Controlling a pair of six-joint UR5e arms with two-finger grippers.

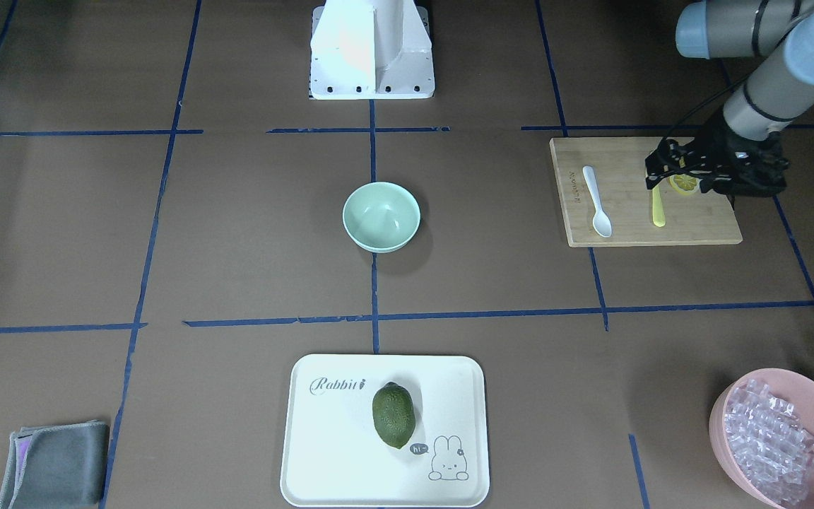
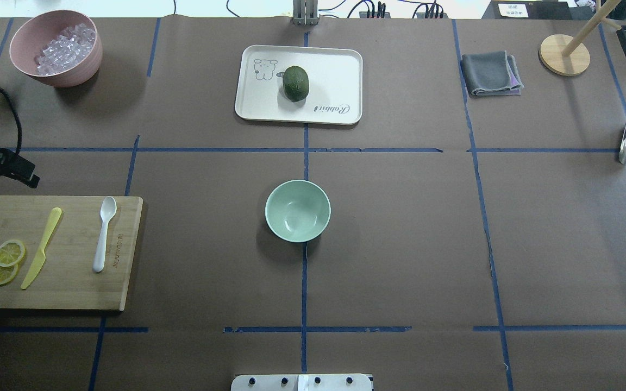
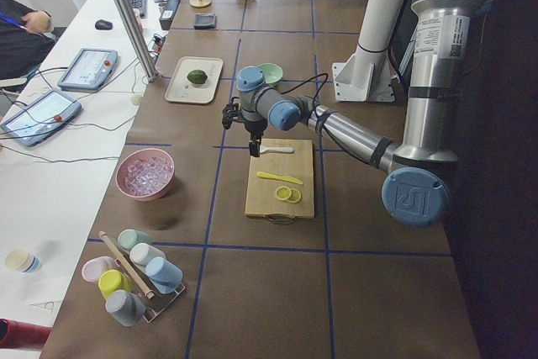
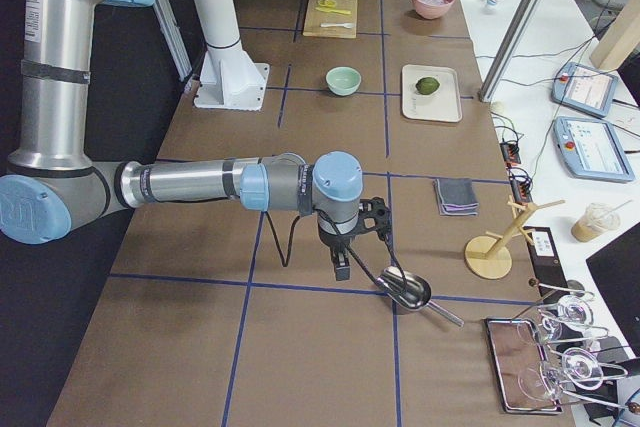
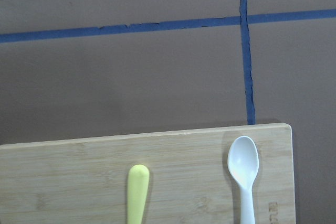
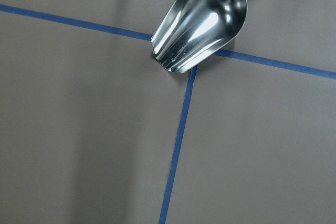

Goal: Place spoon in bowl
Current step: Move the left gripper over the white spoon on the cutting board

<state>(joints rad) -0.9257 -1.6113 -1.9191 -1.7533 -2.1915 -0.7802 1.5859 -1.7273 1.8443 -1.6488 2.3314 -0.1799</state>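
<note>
The white spoon (image 1: 596, 201) lies on a wooden cutting board (image 1: 626, 233), scoop toward the far side, next to a yellow-green knife (image 1: 658, 208). It also shows in the overhead view (image 2: 104, 233) and the left wrist view (image 5: 244, 171). The mint-green bowl (image 1: 381, 215) stands empty at the table's centre (image 2: 297, 210). My left gripper (image 1: 654, 180) hangs above the board near the knife, apart from the spoon; its fingers are open and hold nothing. My right gripper (image 4: 341, 269) hovers far off by a metal scoop (image 6: 202, 22); it is open.
Lemon slices (image 2: 6, 260) lie on the board's outer end. A pink bowl (image 2: 55, 76) of clear cubes stands beyond the board. A white tray (image 1: 322, 452) holds a green fruit (image 1: 393, 415). A grey cloth (image 1: 54, 463) lies at the far right.
</note>
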